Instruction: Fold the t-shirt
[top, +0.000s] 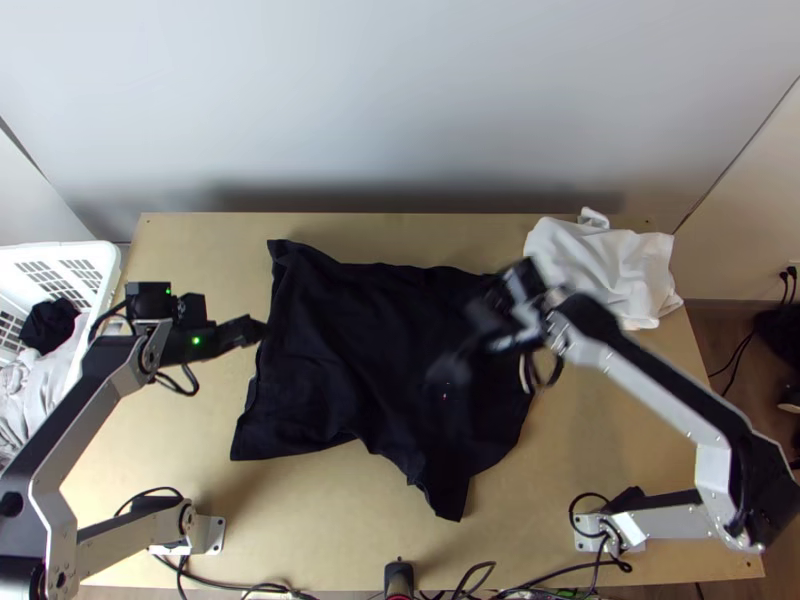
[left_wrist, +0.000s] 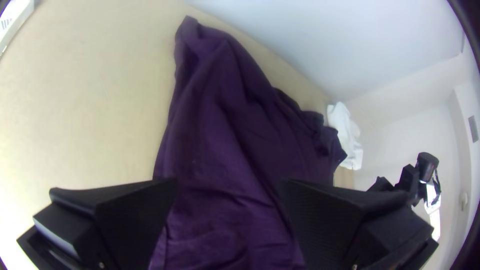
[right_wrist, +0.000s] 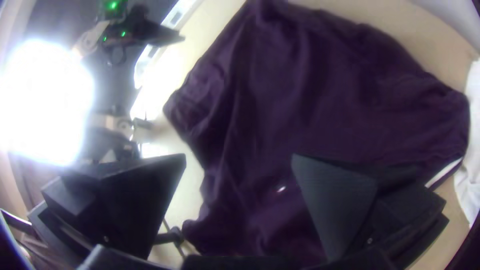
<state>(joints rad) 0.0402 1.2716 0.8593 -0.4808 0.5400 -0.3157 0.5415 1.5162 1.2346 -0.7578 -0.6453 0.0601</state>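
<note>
A dark t-shirt (top: 370, 350) lies loosely spread and wrinkled across the middle of the table, one part sticking out toward the near edge. My left gripper (top: 258, 328) is at the shirt's left edge; in the left wrist view the left gripper (left_wrist: 230, 187) stands open over the dark cloth (left_wrist: 220, 130), nothing between its fingers. Above the shirt's right part is my right gripper (top: 450, 375), blurred in the top view. In the right wrist view the right gripper (right_wrist: 239, 162) is open, with the shirt (right_wrist: 310, 100) beneath and apart from it.
A bunched white cloth (top: 600, 265) lies at the table's back right corner, close to the shirt. Beyond the left edge stands a white basket (top: 110, 262) holding light and dark cloths. Cables run along the near edge, around a black device (top: 398, 577).
</note>
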